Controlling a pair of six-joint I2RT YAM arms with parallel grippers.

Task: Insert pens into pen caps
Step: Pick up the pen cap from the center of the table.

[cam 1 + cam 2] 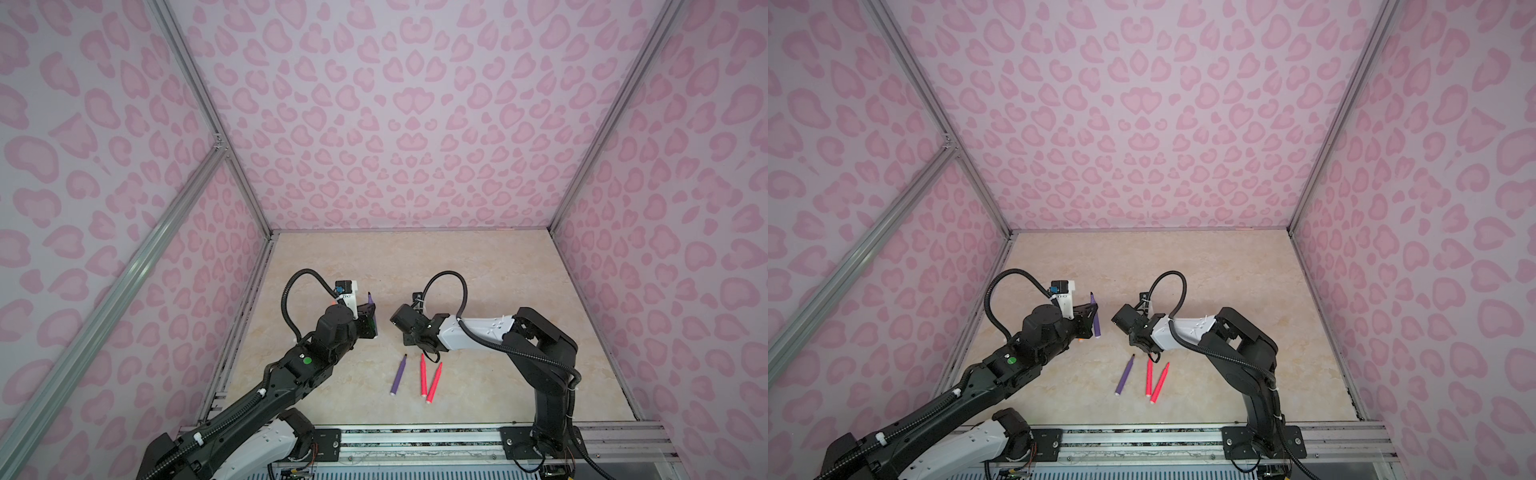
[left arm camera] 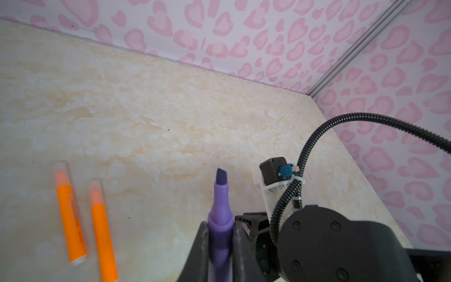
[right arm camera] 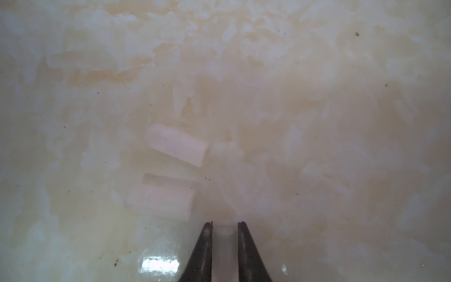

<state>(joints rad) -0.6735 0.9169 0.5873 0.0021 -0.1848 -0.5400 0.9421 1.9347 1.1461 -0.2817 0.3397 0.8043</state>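
My left gripper (image 2: pixel 220 227) is shut on a purple pen (image 2: pixel 219 202), whose dark chisel tip points away from the jaws. In both top views this pen (image 1: pixel 1095 316) stands out of the left gripper (image 1: pixel 369 318) at the table's left middle. My right gripper (image 3: pixel 224 223) points down at the table, closing on a clear pen cap (image 3: pixel 224 234) between its fingertips. Beside it lie more clear pen caps (image 3: pixel 177 147) (image 3: pixel 159 202). A purple pen (image 1: pixel 398 374) and two pink-red pens (image 1: pixel 423 374) (image 1: pixel 434 382) lie near the front middle.
Two orange pens (image 2: pixel 70 214) (image 2: pixel 102 232) lie side by side on the beige table (image 2: pixel 146 109), each with a clear cap over its far end. The right arm's wrist (image 1: pixel 411 324) hangs close to the left gripper. Pink patterned walls (image 1: pixel 395 124) enclose the table on three sides.
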